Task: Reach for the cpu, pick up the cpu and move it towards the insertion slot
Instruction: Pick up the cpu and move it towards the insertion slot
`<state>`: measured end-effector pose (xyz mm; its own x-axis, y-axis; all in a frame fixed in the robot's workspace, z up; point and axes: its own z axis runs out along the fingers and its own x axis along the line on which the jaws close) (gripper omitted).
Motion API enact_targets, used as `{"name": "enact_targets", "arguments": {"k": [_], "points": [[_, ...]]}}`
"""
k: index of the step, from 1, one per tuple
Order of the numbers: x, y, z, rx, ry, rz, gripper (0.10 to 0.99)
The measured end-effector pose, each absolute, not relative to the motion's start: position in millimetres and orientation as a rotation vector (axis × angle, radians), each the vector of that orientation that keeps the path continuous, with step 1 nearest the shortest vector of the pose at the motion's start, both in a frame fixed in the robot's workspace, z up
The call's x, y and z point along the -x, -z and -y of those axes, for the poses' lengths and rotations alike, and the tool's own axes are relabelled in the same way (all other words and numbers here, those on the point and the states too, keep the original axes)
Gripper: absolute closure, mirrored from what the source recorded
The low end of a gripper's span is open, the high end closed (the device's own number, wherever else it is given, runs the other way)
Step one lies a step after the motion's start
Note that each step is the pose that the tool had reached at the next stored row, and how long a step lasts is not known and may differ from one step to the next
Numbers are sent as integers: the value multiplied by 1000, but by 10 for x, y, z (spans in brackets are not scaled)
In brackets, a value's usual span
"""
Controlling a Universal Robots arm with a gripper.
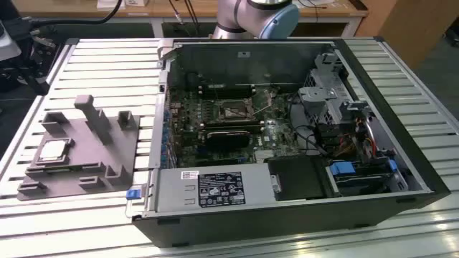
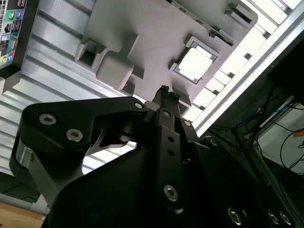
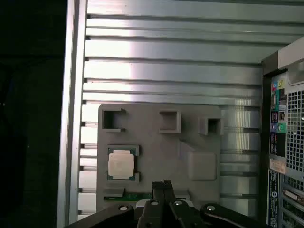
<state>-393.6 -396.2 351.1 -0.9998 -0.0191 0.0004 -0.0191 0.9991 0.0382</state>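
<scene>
The cpu (image 1: 54,150) lies flat in a recess of the grey fixture block (image 1: 79,161), at the exterior view's left, outside the computer case. Both wrist views look down on it, the cpu (image 3: 120,165) (image 2: 196,63) showing a pale metal top. My gripper (image 3: 162,183) (image 2: 166,93) hangs well above the fixture block (image 3: 156,142), off to one side of the chip and not touching it. Its two black fingers are pressed together with nothing between them. The insertion slot (image 1: 233,112) sits on the motherboard inside the open case, a square black socket with a metal frame.
The open computer case (image 1: 287,204) lies on a ribbed aluminium table (image 1: 100,59), with a power supply (image 1: 215,188), drive cages (image 1: 323,102) and cables inside. Upright posts (image 1: 90,115) rise from the fixture block. The case's rear port panel (image 3: 280,142) stands close to the fixture.
</scene>
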Motion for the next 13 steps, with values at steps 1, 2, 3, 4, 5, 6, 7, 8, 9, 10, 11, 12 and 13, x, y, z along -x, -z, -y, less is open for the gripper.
{"name": "enact_targets", "arguments": {"k": [1,2,3,4,5,6,7,8,9,10,11,12,13], "points": [[3936,-3511,3962,-30,60,3140,980],[3936,-3511,3962,-30,60,3140,980],[3936,-3511,3962,-30,60,3140,980],[3936,-3511,3962,-30,60,3140,980],[3936,-3511,3962,-30,60,3140,980],[3936,-3510,3962,-30,60,3140,980],[3937,-3508,3962,-30,60,3140,980],[3938,-3503,3962,-30,60,3140,980],[3942,-3498,3962,-30,59,3140,980],[3946,-3493,3962,-30,58,3140,980],[3950,-3487,3961,-30,57,3140,980],[3955,-3480,3961,-30,56,3140,980],[3960,-3474,3962,-30,55,3140,980]]}}
